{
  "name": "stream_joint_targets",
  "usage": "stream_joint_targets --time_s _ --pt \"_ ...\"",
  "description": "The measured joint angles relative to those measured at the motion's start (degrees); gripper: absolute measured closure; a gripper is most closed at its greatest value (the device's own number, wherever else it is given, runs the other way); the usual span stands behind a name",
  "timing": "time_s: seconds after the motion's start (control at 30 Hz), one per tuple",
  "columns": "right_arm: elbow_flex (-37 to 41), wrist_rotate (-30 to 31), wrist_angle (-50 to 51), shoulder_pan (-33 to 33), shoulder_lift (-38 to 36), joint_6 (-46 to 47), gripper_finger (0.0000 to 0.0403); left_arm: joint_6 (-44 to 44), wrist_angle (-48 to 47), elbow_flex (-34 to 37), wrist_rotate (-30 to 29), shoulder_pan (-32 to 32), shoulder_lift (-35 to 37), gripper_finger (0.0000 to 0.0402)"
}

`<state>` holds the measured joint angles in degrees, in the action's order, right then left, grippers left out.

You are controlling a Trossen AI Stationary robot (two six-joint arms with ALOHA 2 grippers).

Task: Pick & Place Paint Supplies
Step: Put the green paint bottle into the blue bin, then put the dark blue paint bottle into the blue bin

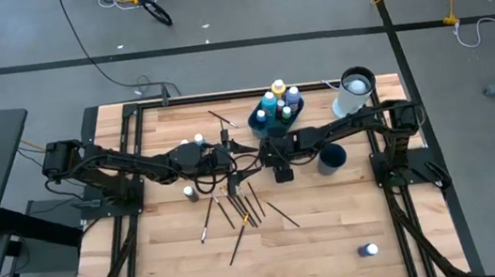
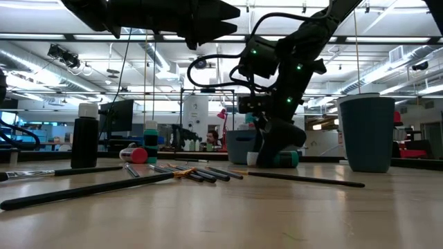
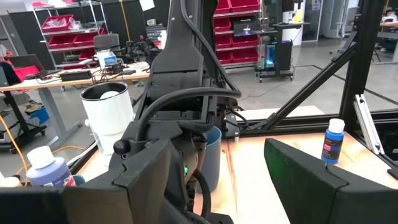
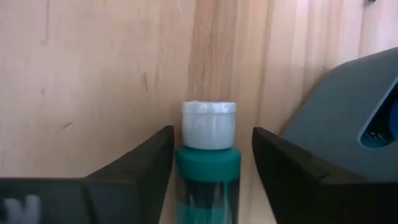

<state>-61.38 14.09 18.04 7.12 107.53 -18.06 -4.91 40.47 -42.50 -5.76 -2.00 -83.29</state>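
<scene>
The right gripper (image 4: pixel 211 168) sits low at the high view's centre, fingers apart around a green paint bottle (image 4: pixel 208 165) lying on the table (image 4: pixel 93 74), not clamped. This looks like the grasp step; next the fingers must squeeze the bottle, then lift. The left gripper (image 3: pixel 217 180) waits open beside it.

A paint bottle (image 4: pixel 207 165) is flanked by the right tool's (image 4: pixel 211 162) fingers beside the bottle-filled tray (image 1: pixel 276 127); brushes (image 1: pixel 237 211) are scattered mid-bench (image 1: pixel 335 232).
</scene>
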Motion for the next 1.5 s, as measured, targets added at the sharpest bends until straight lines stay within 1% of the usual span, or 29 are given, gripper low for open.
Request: stream_joint_targets --time_s 0.23,0.33,0.47,0.57,0.63,0.8,0.93,1.13,1.27,1.3,1.37,1.5 --pt "-0.03 0.52 0.22 0.6 -0.04 -0.2 0.0269 -0.01 -0.04 -0.02 0.0 -0.02 -0.02 0.0136" --pt "-0.05 0.71 -0.04 0.38 -0.11 0.08 0.0277 -0.28 -0.04 -0.02 0.0 -0.02 -0.02 0.0136" --pt "0.1 2.44 0.23 -1.03 -0.58 2.61 0.0268 -0.46 -0.03 -0.02 0.0 -0.02 -0.02 0.0136" --pt "0.34 1.97 1.12 -2.65 -1.92 2.74 0.0267 -0.28 -0.04 -0.02 0.0 -0.02 -0.02 0.0136" --pt "0.34 1.85 0.78 -3.82 -3.46 4.02 0.0273 -0.35 -0.04 -0.02 0.0 -0.02 -0.02 0.0136" --pt "0.32 2.26 0.61 -6.49 -8.17 10.49 0.0295 -0.26 0.07 -0.04 0.0 -0.02 -0.02 0.0136" --pt "0.32 2.82 0.55 -8.3 -12.77 11.86 0.032 0.06 0.59 -0.15 0.1 -0.02 -0.02 0.0136" --pt "0.21 9.67 0.27 -10.18 -19.64 11.71 0.0366 0.2 0.12 -0.15 2.39 0.01 -0.08 0.0136" --pt "0.21 10.15 0.44 -10.26 -22.81 11.73 0.0397 0.22 0.34 -0.15 2.86 0.0 -0.04 0.0136" --pt "0.21 9.65 0.56 -10.26 -23.19 11.78 0.0399 0.22 0.49 -0.15 2.86 0.0 -0.01 0.0136" --pt "0.21 6.48 1.17 -10.21 -23.59 12.83 0.0393 0.15 -0.28 -0.12 3.0 0.0 0.01 0.0136" --pt "0.06 -2.86 3.58 -10.53 -23.13 16.28 0.0355 0.24 -0.89 0.0 3.04 -0.01 -0.15 0.0136"
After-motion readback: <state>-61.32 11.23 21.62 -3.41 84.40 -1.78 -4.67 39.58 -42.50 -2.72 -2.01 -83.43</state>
